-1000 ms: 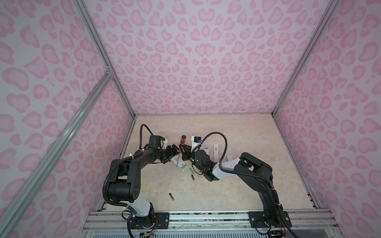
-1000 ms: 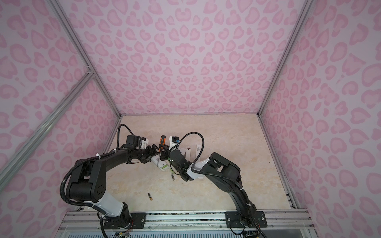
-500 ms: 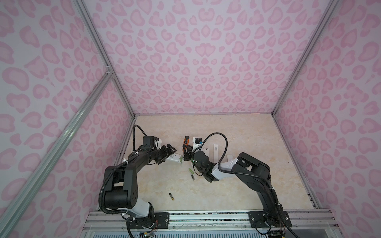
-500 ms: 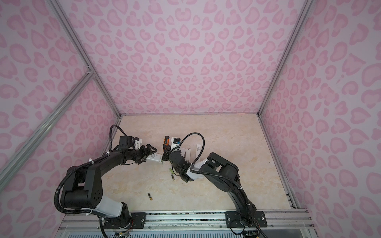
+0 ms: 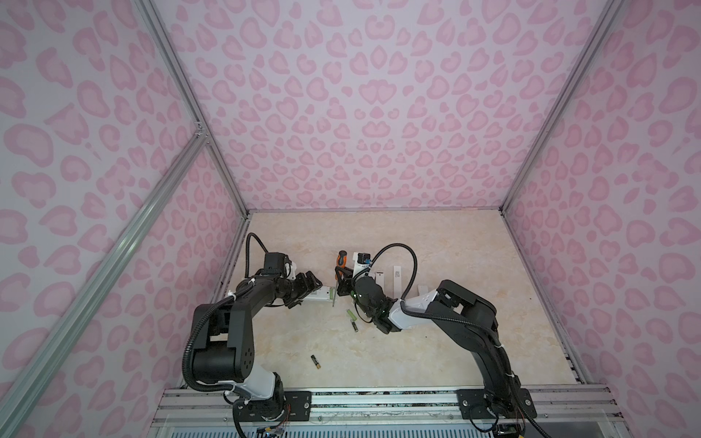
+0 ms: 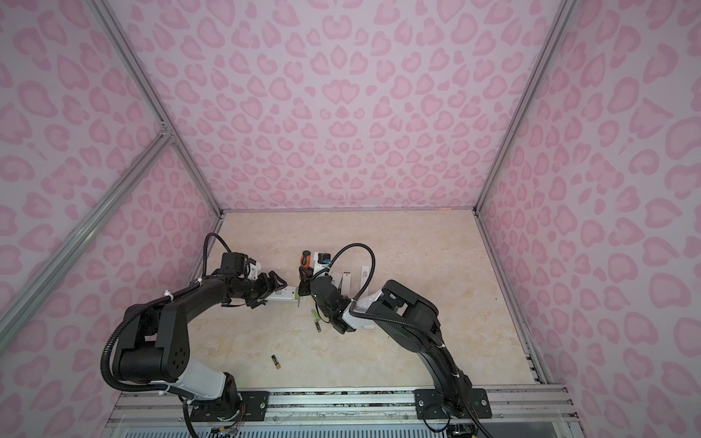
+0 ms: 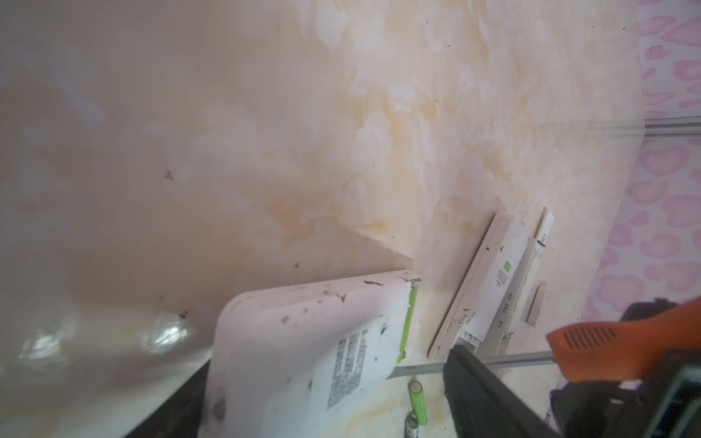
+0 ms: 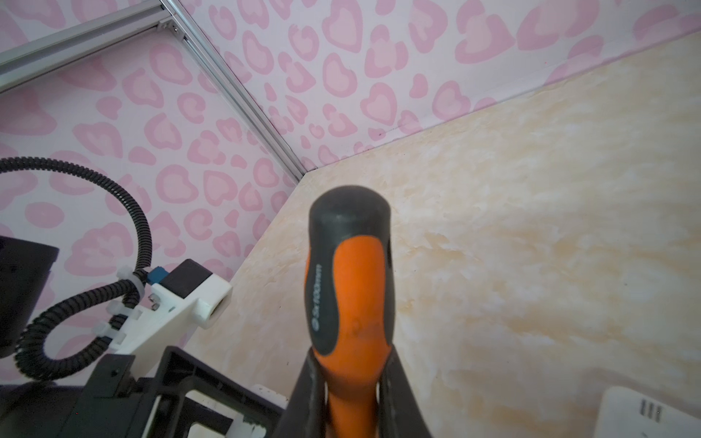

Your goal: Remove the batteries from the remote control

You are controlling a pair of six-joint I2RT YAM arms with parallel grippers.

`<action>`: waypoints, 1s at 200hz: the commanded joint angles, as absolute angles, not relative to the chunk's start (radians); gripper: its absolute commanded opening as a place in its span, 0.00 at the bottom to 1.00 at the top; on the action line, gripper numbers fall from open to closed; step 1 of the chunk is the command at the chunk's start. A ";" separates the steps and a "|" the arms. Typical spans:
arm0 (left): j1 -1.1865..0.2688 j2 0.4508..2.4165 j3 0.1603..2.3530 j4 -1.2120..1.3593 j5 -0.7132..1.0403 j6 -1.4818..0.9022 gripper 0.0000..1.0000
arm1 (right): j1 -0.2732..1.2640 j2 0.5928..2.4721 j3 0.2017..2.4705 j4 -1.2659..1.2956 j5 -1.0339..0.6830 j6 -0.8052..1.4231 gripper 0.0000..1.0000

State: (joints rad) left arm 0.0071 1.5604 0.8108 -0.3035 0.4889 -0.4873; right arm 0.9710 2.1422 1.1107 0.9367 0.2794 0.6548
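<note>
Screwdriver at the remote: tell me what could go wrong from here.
1. The screwdriver, clamped in the right gripper, has its tip at the remote's edge beside the green battery in it; a slip could gouge the remote instead of lifting the battery.
2. The left gripper's jaws stand wide around the remote; whether they clamp it is unclear, so prying may shove it aside.
3. A freed battery could roll among the loose batteries.

Pink heart-print walls (image 5: 371, 113) close in on the left, right and far sides, joined by aluminium posts (image 5: 556, 113). The floor (image 5: 455, 235) looks like cream marble, possibly laminate.
</note>
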 commanded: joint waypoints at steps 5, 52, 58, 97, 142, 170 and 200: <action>0.005 1.576 0.840 -0.398 0.508 -0.403 0.97 | 0.956 2.148 1.120 0.914 0.264 0.663 0.00; -0.052 1.578 0.839 -0.411 0.486 -0.403 0.98 | 0.952 2.172 1.157 0.941 0.233 0.682 0.00; -0.064 1.573 0.839 -0.413 0.468 -0.398 1.00 | 0.953 2.175 1.163 0.941 0.232 0.685 0.00; -0.143 1.559 0.856 -0.477 0.337 -0.336 0.98 | 0.949 2.174 1.163 0.940 0.250 0.691 0.00; -0.238 1.626 0.906 -0.586 0.128 -0.317 0.97 | 0.932 2.168 1.167 0.913 0.249 0.706 0.00; -0.242 1.636 0.919 -0.633 0.004 -0.321 0.97 | 0.918 2.138 1.120 0.920 0.260 0.715 0.00; -0.263 1.663 0.959 -0.691 -0.140 -0.321 0.97 | 0.905 2.080 1.060 0.922 0.274 0.690 0.00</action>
State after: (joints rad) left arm -0.2470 1.6417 0.9272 -0.6044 0.0303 -0.3290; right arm 0.9123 2.1136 1.0939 0.8902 0.2470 0.7055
